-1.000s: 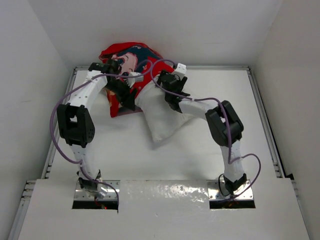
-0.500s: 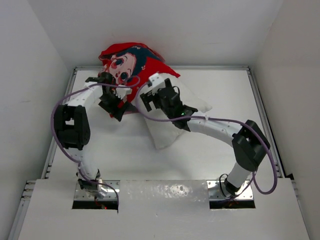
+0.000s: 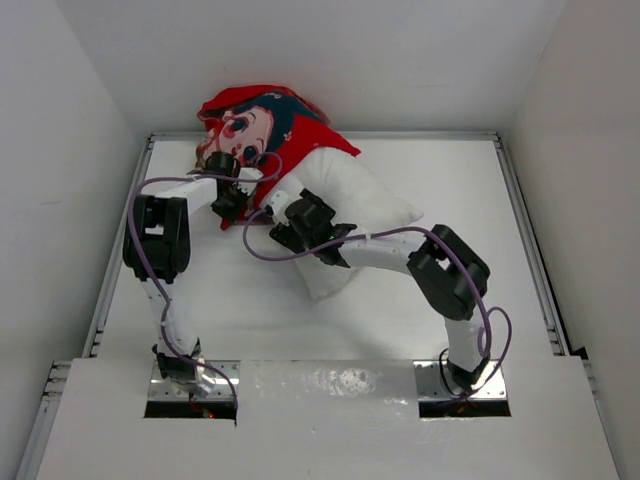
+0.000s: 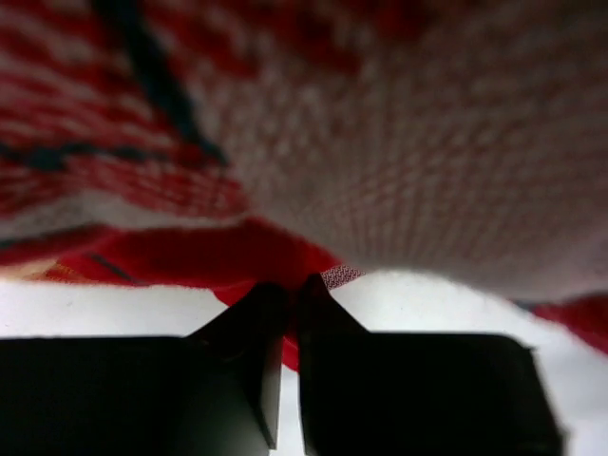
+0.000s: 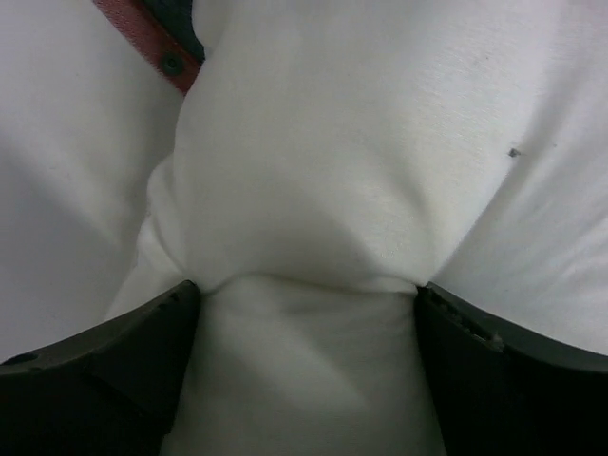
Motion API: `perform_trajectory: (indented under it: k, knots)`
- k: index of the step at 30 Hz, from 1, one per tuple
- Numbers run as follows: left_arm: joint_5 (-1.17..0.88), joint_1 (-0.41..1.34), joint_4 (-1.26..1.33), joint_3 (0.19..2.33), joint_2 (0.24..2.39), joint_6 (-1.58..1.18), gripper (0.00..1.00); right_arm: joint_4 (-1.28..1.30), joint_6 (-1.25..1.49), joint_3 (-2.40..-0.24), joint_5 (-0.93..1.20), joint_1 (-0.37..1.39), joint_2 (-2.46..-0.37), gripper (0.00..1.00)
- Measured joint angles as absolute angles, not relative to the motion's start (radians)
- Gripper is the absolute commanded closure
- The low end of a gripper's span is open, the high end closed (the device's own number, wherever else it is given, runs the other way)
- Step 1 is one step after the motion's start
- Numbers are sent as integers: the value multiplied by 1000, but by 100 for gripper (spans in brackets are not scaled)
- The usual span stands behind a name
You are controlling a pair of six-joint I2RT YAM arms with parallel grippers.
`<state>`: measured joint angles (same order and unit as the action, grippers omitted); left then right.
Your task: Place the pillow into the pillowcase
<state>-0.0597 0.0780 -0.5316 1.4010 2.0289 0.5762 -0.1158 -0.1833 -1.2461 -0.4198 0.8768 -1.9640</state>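
One pillow (image 3: 365,195), one pillowcase (image 3: 262,112), two grippers. The pillowcase is heaped at the table's (image 3: 250,310) far-left corner, against the back wall. The pillow lies from mid-table toward the far edge, its far-left end under the red cloth – how far inside cannot be made out, nor the case's opening. The left wrist view is blurred, so the print is only stripes. The left gripper (image 4: 290,285) is pinched nearly together on the pillowcase, red cloth showing in the slit. The right gripper (image 5: 306,290) is spread wide and pushed into the pillow – a white bulge fills the gap and touches both fingers (image 5: 142,351).
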Motion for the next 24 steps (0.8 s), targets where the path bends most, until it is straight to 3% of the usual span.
perform_trajectory:
  k: [2, 4, 5, 8, 15, 24]
  knots:
    - [-75, 78, -513, 1388, 2025, 582, 100, -108, -179, -1264, -414, 879, -1982, 35]
    - [-112, 77, -513, 1375, 2010, 592, 100, -91, -171, -1293, -410, 877, -1998, 84]
    - [-137, 75, -533, 1373, 2003, 597, 100, -79, -162, -1317, -401, 873, -2012, 100]
    - [-247, 64, -673, 1412, 1980, 628, 100, -10, -117, -1422, -332, 864, -2068, 100]
    - [-554, 64, -1094, 1795, 1931, 778, 100, -13, 100, -1651, -149, 832, -2120, 100]
    - [-649, 59, -1194, 2123, 1842, 796, 100, -200, 357, -1995, -297, 739, -2183, 100]
